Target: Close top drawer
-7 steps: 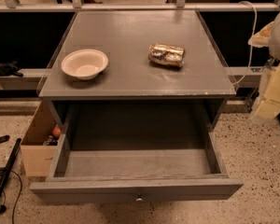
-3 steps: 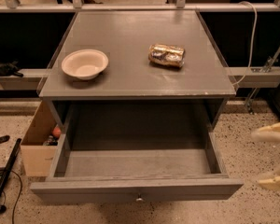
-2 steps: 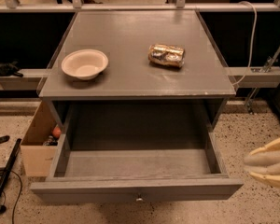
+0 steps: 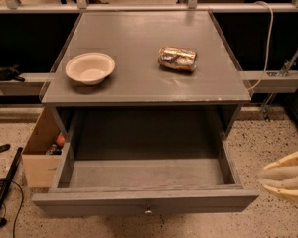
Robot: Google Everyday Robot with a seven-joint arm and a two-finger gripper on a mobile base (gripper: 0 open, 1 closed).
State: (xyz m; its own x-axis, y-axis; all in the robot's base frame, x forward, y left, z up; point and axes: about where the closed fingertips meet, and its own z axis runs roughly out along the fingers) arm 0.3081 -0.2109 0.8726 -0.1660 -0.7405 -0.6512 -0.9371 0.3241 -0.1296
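The top drawer (image 4: 144, 201) of the grey cabinet is pulled far out and its inside is bare. Its flat front faces me, with a small round metal knob (image 4: 148, 211) at the centre. My gripper (image 4: 268, 178) comes in from the right edge, low over the speckled floor, just right of the drawer front's right corner. Its cream fingers (image 4: 283, 173) lie close together and point left towards the drawer. It holds nothing and does not touch the drawer.
On the cabinet top (image 4: 139, 38) stand a white bowl (image 4: 90, 68) at the left and a crumpled shiny snack bag (image 4: 177, 58) at the right. A cardboard box (image 4: 39, 152) stands on the floor left of the cabinet. A black pole (image 4: 5, 187) lies at bottom left.
My gripper has come down from beside the cabinet top at the right to low beside the drawer front. Its fingers, spread apart a second ago, have come together. The drawer has not moved.
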